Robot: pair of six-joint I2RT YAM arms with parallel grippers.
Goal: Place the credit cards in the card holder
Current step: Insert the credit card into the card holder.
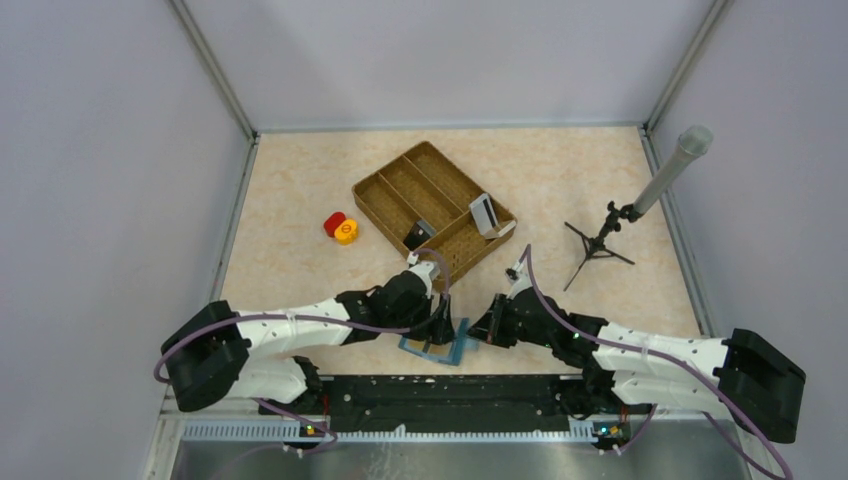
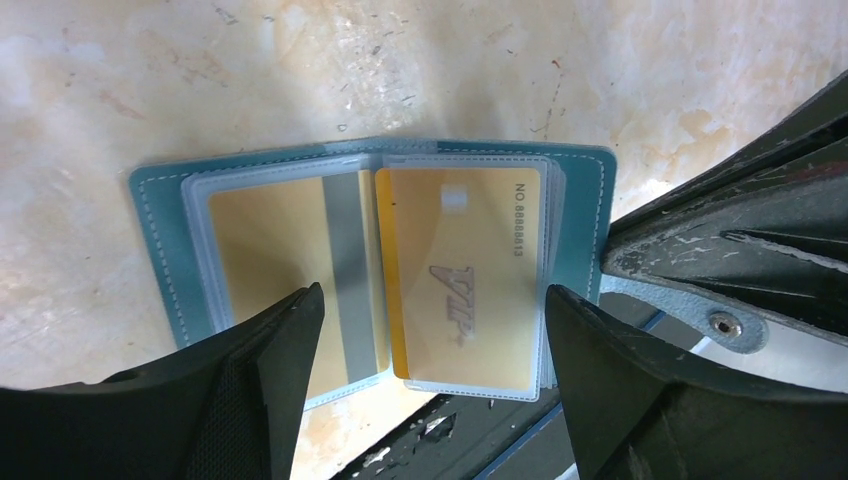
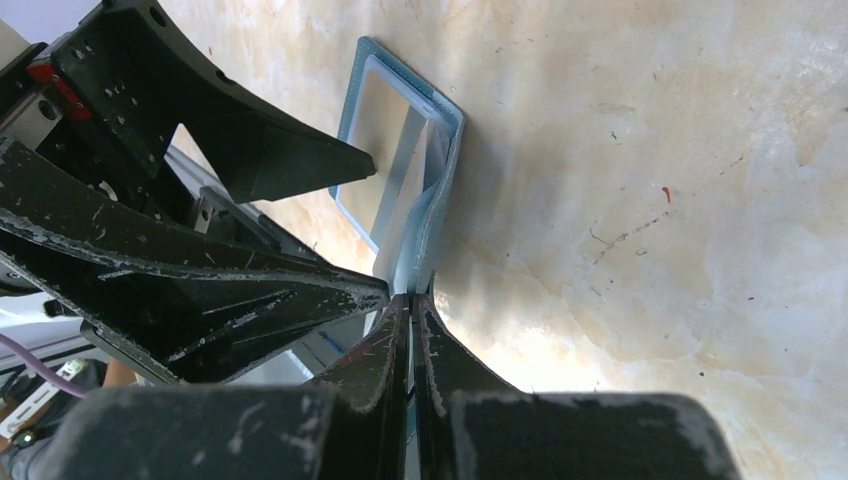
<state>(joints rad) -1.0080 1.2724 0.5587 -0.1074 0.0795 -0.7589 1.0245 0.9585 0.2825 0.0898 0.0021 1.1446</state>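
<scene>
We see the card holder (image 1: pixel 441 349) lying open on the table (image 1: pixel 300 180) with its right side lifted, close to the near edge and between the two arms. In the left wrist view its teal cover (image 2: pixel 160 250) frames two clear sleeves, and each sleeve has a gold credit card in it. The left card (image 2: pixel 270 250) shows its back with a grey stripe. The right card (image 2: pixel 460 270) shows "VIP" and a printed number (it reads NO 8888813).

The left tool (image 2: pixel 432 295) hangs over the holder with its jaws spread wide. One finger (image 2: pixel 270 370) sits over the lower corner of the left card. The other sits just past the outer edge of the right sleeve, and neither finger pinches anything.

The right tool (image 3: pixel 410 300) is clamped tight on the holder's edge at the side with the closing tab (image 2: pixel 700 310), whose snap stud shows beside the black fingers. From the right wrist we see that edge of the holder (image 3: pixel 440 180) bent up off the table toward the closed fingertips.

Farther back stands the brown divided tray (image 1: pixel 395 185). A pale flat piece (image 1: pixel 484 213) leans on edge near its right end and may be another card, though the top view is too small for us to be sure. Red and yellow round pieces (image 1: pixel 340 227) lie just left of the tray. A small tripod stand (image 1: pixel 598 243) carrying a grey tube sits well off to the right.
</scene>
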